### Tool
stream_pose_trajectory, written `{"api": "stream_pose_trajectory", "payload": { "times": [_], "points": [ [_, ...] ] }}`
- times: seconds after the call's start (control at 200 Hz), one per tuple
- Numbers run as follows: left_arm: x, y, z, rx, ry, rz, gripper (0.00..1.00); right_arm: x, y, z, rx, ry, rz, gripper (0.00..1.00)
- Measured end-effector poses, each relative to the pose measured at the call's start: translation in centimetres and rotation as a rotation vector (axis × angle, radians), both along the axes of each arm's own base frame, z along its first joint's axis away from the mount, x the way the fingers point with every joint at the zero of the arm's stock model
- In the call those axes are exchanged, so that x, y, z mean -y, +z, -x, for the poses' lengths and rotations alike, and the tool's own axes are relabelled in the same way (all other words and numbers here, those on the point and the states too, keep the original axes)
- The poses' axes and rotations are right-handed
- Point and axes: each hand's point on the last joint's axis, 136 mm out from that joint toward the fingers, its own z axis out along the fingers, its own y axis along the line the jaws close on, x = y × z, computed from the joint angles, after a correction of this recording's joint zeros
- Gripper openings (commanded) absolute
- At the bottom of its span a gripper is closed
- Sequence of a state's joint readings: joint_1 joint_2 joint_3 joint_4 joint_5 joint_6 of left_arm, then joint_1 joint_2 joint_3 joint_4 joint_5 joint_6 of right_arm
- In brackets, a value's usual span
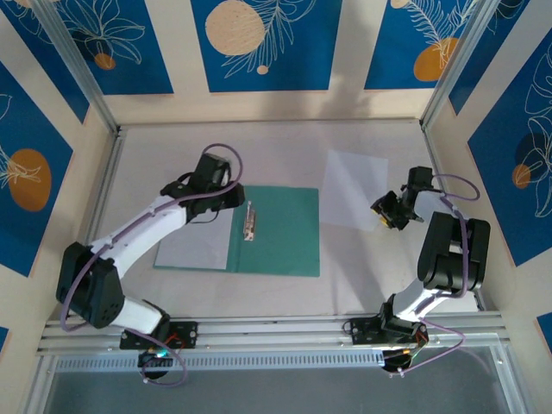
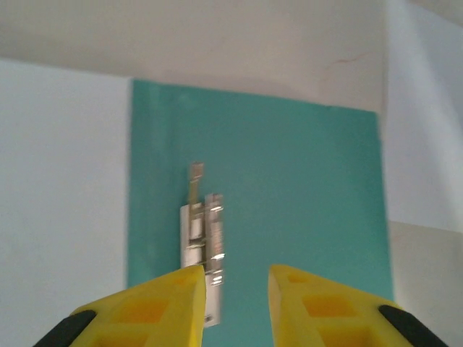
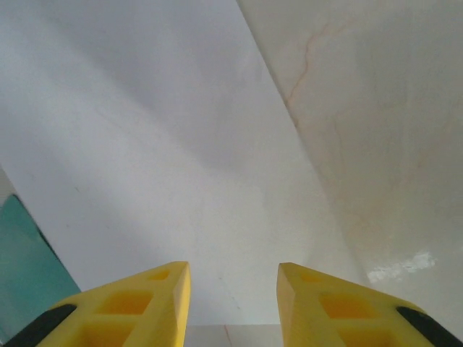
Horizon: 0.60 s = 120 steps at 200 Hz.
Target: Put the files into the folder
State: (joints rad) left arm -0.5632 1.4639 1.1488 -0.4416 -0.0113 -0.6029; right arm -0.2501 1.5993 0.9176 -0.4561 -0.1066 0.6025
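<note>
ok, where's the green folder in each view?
Top external: folder lies open, mid-frame.
Left wrist: folder in the middle of the frame, with its metal clip towards its left side.
Right wrist: folder is a teal sliver at the lower left edge.
Shared landmark: the loose white sheet just right of the folder.

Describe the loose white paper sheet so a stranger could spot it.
Start at the flat teal-green paper folder lying open mid-table. At its right edge, on the pale tabletop, lies a plain white rectangular paper sheet. Unlike the other white sheet, resting on the folder's left half, this one sits off the folder.
</note>
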Motion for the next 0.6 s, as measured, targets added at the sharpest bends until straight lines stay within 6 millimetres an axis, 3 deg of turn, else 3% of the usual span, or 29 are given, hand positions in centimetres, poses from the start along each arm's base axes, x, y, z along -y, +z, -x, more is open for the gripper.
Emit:
{"api": "stream_pose_trajectory", "payload": {
  "times": [0.125,0.295,0.45,0.6],
  "points": [
    [4.3,0.2,-0.7,0.010,-0.075,0.008,0.29,-0.7,1.7,-1.0,0.058,0.027,-0.006,0.39],
    [8.7,-1.1,-1.9,-0.001,-0.135,0.005,0.28,-4.3,2.6,-1.9,0.104,0.125,-0.061,0.38],
    [11.4,-2.1,-3.0,-0.013,-0.161,0.015,0.28,-6.4,1.2,-2.0,0.068,0.176,-0.089,0.38],
    [13.4,-3.2,-4.1,-0.032,-0.172,0.036,0.28,-6.3,-0.8,-1.8,0.007,0.171,-0.083,0.38]
  ]
}}
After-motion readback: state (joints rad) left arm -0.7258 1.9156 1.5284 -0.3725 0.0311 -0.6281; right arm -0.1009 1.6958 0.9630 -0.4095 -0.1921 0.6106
